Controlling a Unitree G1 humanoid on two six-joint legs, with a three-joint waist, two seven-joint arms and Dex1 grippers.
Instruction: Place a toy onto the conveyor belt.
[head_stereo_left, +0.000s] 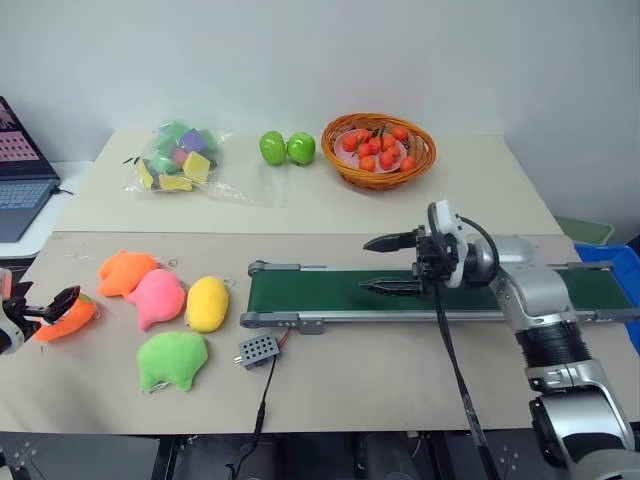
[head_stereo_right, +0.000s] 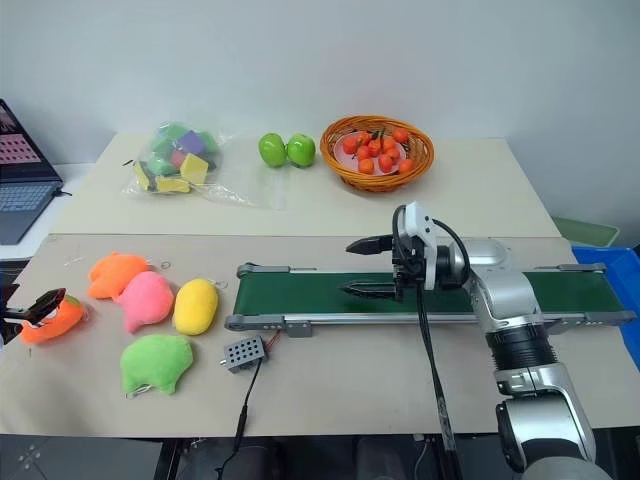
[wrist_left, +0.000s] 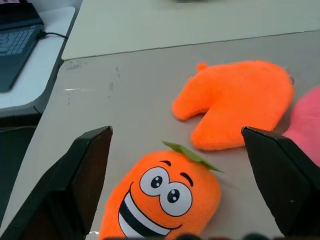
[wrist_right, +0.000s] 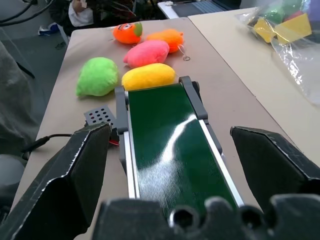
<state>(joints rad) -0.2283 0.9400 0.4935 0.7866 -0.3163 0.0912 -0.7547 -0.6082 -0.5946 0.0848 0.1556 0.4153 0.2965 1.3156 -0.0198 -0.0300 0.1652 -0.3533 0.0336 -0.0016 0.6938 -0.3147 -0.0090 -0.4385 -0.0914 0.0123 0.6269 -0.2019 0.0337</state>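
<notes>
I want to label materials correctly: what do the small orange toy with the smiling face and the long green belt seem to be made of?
The small bright orange plush toy with a printed face looks like soft fuzzy fabric, matte, with a felt-like green leaf. The long dark green conveyor belt seems smooth rubber or plastic, since it shows glossy reflections; its grey frame looks like metal.

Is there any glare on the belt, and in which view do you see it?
Right wrist view: a bright white streak of glare runs along the belt. Left eye view: the belt looks evenly dark green, no glare, with only a soft shadow under the right pincer.
</notes>
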